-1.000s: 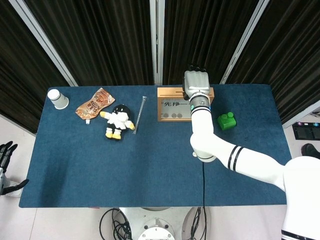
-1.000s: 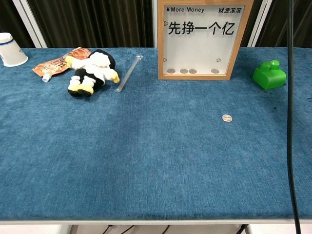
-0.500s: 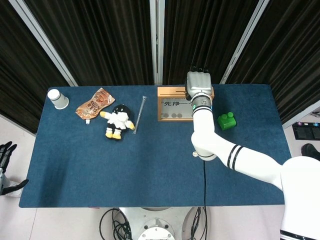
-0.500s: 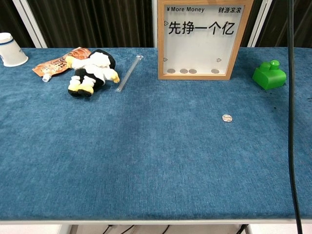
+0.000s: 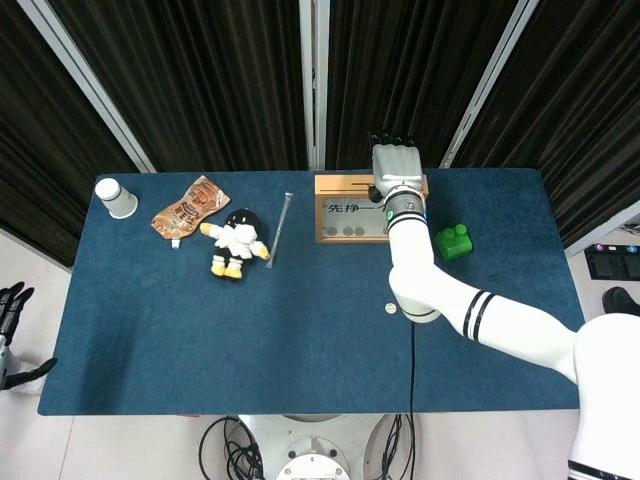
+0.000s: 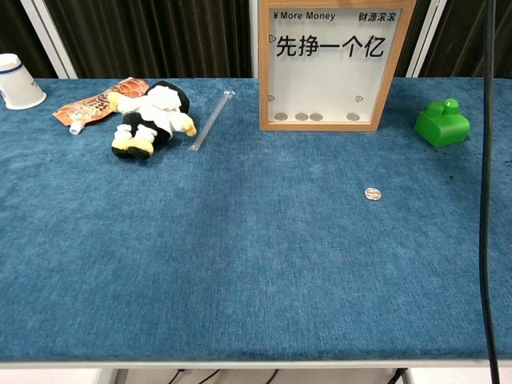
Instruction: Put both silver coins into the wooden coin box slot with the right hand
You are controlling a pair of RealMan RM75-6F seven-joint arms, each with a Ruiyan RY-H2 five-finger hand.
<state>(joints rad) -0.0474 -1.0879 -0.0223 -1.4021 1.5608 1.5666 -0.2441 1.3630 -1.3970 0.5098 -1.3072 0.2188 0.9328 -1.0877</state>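
— Item one: silver coin [image 6: 373, 194], location?
— Flat on the blue counter [image 6: 240, 264], in front of the wooden coin box [image 6: 332, 64] and a little right of it, well apart. Four coins lie behind the box's window.
— Right hand [image 5: 396, 170]?
— Over the top of the coin box, seen from the back in the head view; whether its fingers hold anything, I cannot tell.
— Left hand [image 5: 12, 310]?
— Off the counter's left edge, fingers apart, holding nothing.
— Other entries?
— Green toy [image 6: 442, 123] right of the box; clear tube [image 6: 212, 120], plush doll [image 6: 152, 116], snack pouch [image 6: 96, 102] and paper cup [image 6: 18, 82] left of it.
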